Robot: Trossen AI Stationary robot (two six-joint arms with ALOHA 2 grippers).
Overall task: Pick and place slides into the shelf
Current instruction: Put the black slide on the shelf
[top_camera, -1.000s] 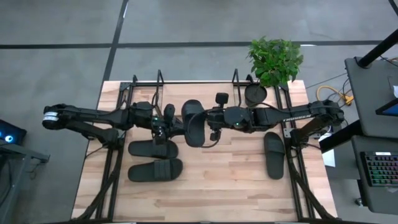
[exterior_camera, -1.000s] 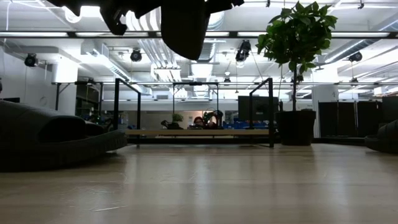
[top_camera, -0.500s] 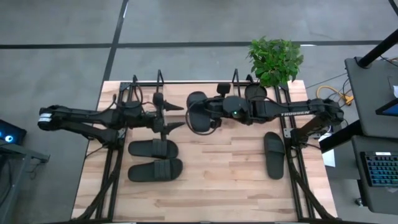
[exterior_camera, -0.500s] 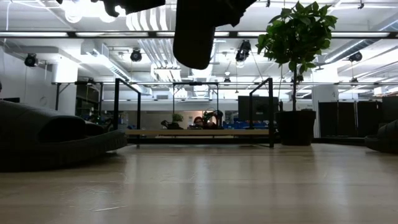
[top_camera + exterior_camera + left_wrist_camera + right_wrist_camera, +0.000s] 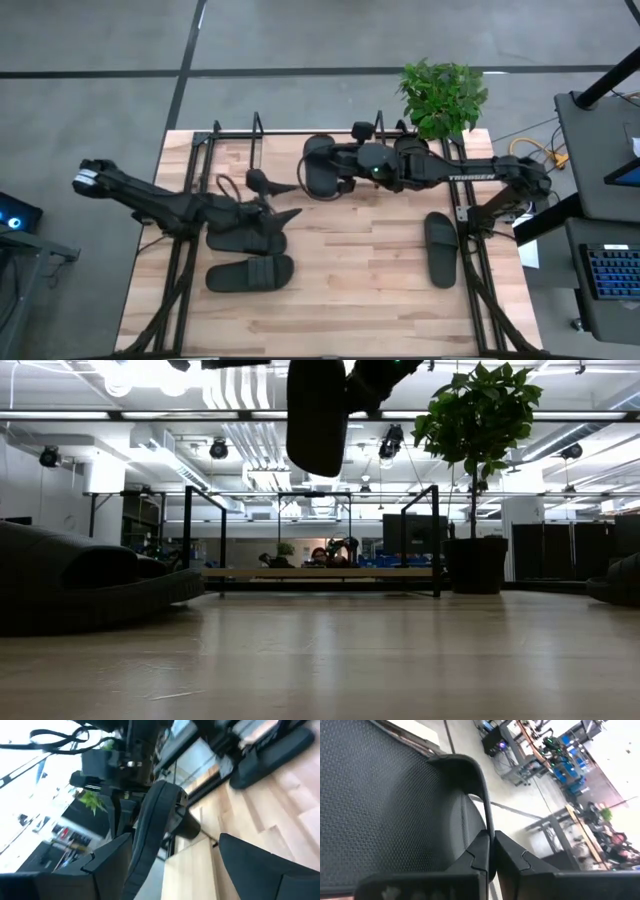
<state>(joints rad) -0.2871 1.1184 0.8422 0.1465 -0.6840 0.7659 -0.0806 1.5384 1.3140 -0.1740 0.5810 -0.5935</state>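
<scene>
My right gripper (image 5: 341, 172) is shut on one black slide (image 5: 320, 165) and holds it high above the table, in front of the shelf (image 5: 257, 128). In the low view this slide (image 5: 317, 415) hangs above the shelf's wooden base board (image 5: 320, 572). My left gripper (image 5: 296, 198) stands open and holds nothing, above one of two slides (image 5: 245, 240) (image 5: 250, 272) that lie sole-down at the table's left. A third loose slide (image 5: 440, 248) lies at the right. My right gripper pinches the edge of the slide's strap (image 5: 487, 827) between its two shut fingers (image 5: 506, 855). The fingers come level from the table's right. The slide is lifted clear of table and shelf, its length hanging down below the hold (image 5: 317, 455).
A potted plant (image 5: 443, 95) stands at the far right corner beside the shelf, seen as a tall plant (image 5: 475, 480) in the low view. Black frame rails (image 5: 470, 260) run along both table sides. Bare wood (image 5: 350, 290) lies between the loose slides toward the near edge.
My left gripper has opened and let go of the lifted slide. My right gripper has carried the slide toward the far edge, closer to the shelf, still lifted clear.
</scene>
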